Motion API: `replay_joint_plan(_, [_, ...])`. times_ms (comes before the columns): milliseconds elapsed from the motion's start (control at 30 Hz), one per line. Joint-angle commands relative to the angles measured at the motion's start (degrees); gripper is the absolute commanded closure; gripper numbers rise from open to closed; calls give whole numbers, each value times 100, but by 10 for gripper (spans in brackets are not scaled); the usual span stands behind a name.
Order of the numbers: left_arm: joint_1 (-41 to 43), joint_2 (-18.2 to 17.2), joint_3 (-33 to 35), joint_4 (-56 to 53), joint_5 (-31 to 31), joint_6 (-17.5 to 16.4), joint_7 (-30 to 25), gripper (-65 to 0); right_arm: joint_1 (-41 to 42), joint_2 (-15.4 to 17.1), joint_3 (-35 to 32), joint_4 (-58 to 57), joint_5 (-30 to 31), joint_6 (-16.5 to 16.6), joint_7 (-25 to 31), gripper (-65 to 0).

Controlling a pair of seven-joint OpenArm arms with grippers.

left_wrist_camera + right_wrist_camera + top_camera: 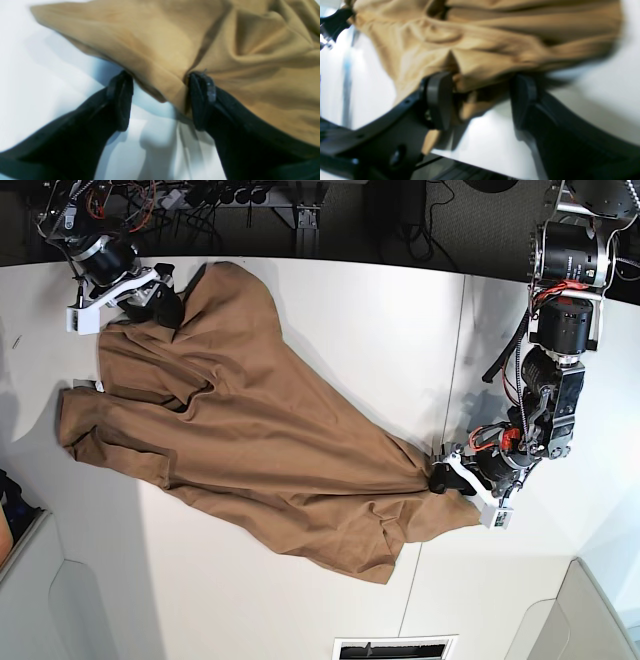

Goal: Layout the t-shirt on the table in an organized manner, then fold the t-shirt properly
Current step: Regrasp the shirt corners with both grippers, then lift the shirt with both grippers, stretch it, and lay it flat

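Tan soft t-shirt (250, 430), creased, matte table (350, 330)

The white table (330, 330) fills most of the base view, a thin dark seam running down its right side. On it the tan t-shirt (240, 430) lies rumpled, spread from the upper left toward the lower right

The right gripper (482, 100) stands wide apart, bunched t-shirt (482, 42) between its fingers, above the table (595, 100).
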Motion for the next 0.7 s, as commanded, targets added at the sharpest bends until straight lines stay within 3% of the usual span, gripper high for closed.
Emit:
replay_joint_plan(0, [-160, -61, -33, 61, 35, 2, -157, -305, 0, 31, -83, 50, -52, 20, 17, -314])
replay_joint_plan(133, [-160, -79, -33, 61, 264, 2, -199, -59, 9, 31, -315, 50, -363, 17, 348, 0])
replay_joint_plan(200, [-160, -149, -44, 63, 243, -2, -199, -6, 79, 37, -317, 52, -415, 22, 380, 0])
replay_joint_plan(267, [-157, -284, -107, 92, 149, -105, -188, 0, 181, 66, -310, 57, -407, 68, 302, 0])
replay_joint_plan(367, [-157, -568, -350, 166, -304, -656, 13, 0, 247, 79, -229, 160, -398, 304, 142, 0])
replay_joint_plan(533, [-155, -1008, -1073, 404, -1657, -1730, 973, 0, 219, 81, 223, 627, -216, 304, 0, 0])
replay_joint_plan(667, [-111, -1331, -1443, 584, -3161, -1730, 2031, 0, 216, 79, 678, 1014, 306, 376, -358, 0])
